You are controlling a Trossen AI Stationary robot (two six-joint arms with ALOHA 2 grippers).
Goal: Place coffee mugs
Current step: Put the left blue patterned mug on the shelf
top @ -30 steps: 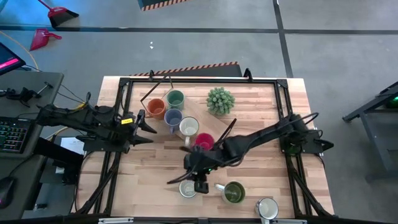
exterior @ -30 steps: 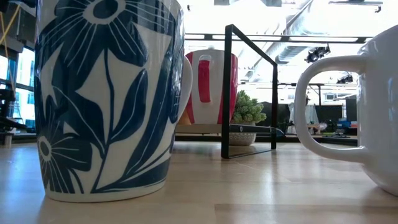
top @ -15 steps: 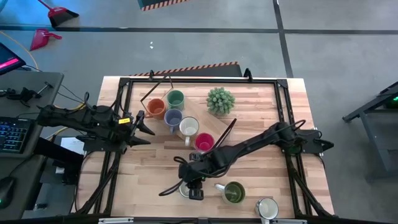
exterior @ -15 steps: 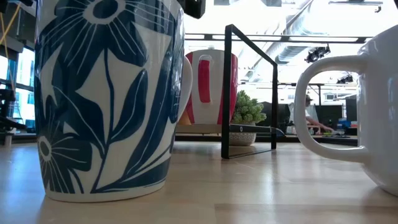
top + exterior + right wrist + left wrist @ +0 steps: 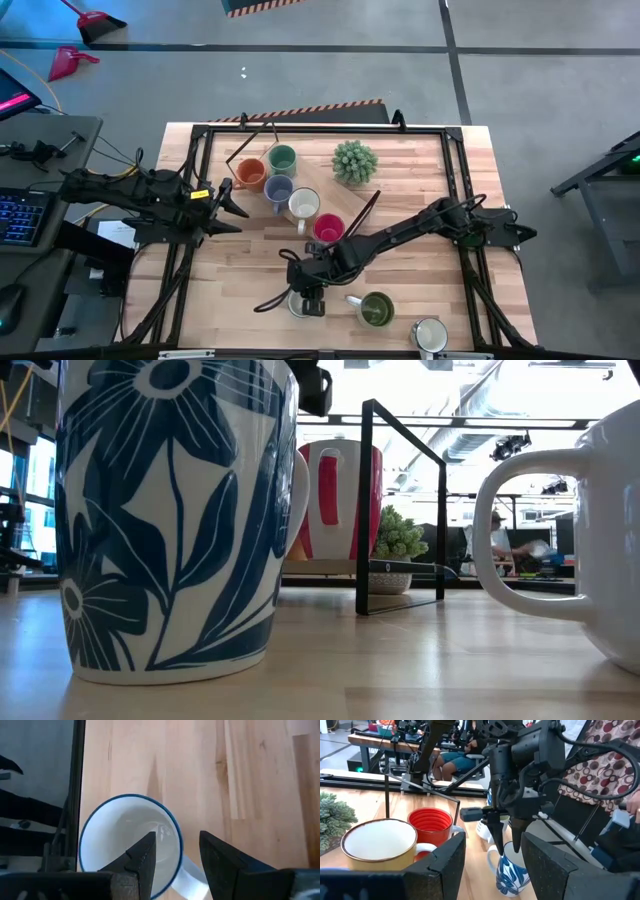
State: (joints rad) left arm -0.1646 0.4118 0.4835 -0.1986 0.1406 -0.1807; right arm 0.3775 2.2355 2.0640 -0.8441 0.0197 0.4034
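Note:
A white mug with blue flowers (image 5: 299, 304) (image 5: 170, 520) stands upright near the table's front edge. My right gripper (image 5: 175, 845) (image 5: 505, 840) hangs open just over its rim, fingers pointing down. One finger is above the hollow, the other outside, beside the handle (image 5: 192, 870). No touch shows. Orange (image 5: 250, 175), green (image 5: 282, 158), blue-grey (image 5: 278, 188), cream (image 5: 304, 205) and red-pink (image 5: 328, 228) mugs stand together mid-table. My left gripper (image 5: 240, 200) waits open at the left edge.
A dark olive mug (image 5: 377, 310) and a white mug (image 5: 430, 335) stand at the near right. A spiky potted plant (image 5: 354, 160) stands at the far middle. A black wire frame (image 5: 250, 140) rises by the mug cluster, and its thin rods (image 5: 400, 510) reach across the table.
My right gripper has come down and a little toward the near-left of the table, tipping more steeply downward, until its open fingers stand over the flowered mug's rim. The mug has not moved.

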